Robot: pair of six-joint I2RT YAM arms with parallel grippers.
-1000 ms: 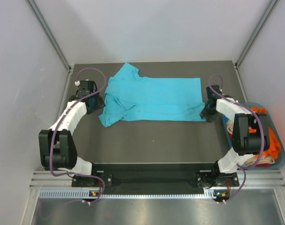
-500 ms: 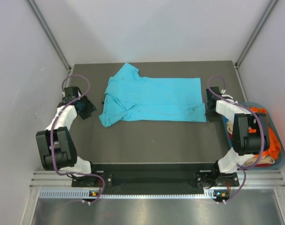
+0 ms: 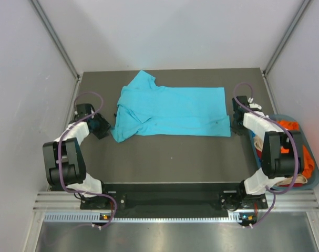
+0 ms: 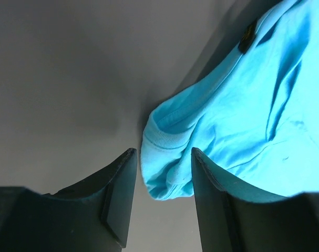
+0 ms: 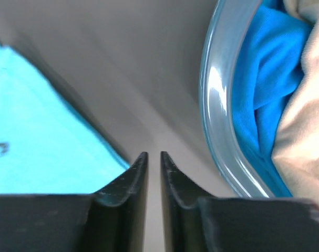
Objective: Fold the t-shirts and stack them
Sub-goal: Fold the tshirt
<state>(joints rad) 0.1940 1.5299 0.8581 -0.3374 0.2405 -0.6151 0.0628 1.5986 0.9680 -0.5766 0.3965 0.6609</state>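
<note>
A bright turquoise t-shirt (image 3: 172, 111) lies spread flat on the dark table, collar end to the left. My left gripper (image 3: 103, 127) is open, low at the shirt's near-left sleeve. In the left wrist view the gripper (image 4: 164, 152) has the bunched sleeve end (image 4: 167, 176) between its fingers, not clamped. My right gripper (image 3: 237, 125) sits just off the shirt's near-right corner. In the right wrist view the gripper (image 5: 153, 154) is shut to a thin gap with nothing in it, the shirt edge (image 5: 38, 152) to its left. An orange shirt (image 3: 308, 161) and a beige one (image 3: 291, 181) lie in the basket.
The blue-grey plastic basket (image 3: 285, 117) stands at the table's right edge, close to my right arm. Its rim (image 5: 214, 105) is right beside my right fingers, with blue cloth (image 5: 264, 79) and beige cloth (image 5: 306, 131) inside. Grey walls enclose the table on three sides.
My left gripper swung out to the left from the collar side, then came back lower to the near-left sleeve. My right gripper shifted slightly beside the shirt's near-right corner. The shirt has barely moved.
</note>
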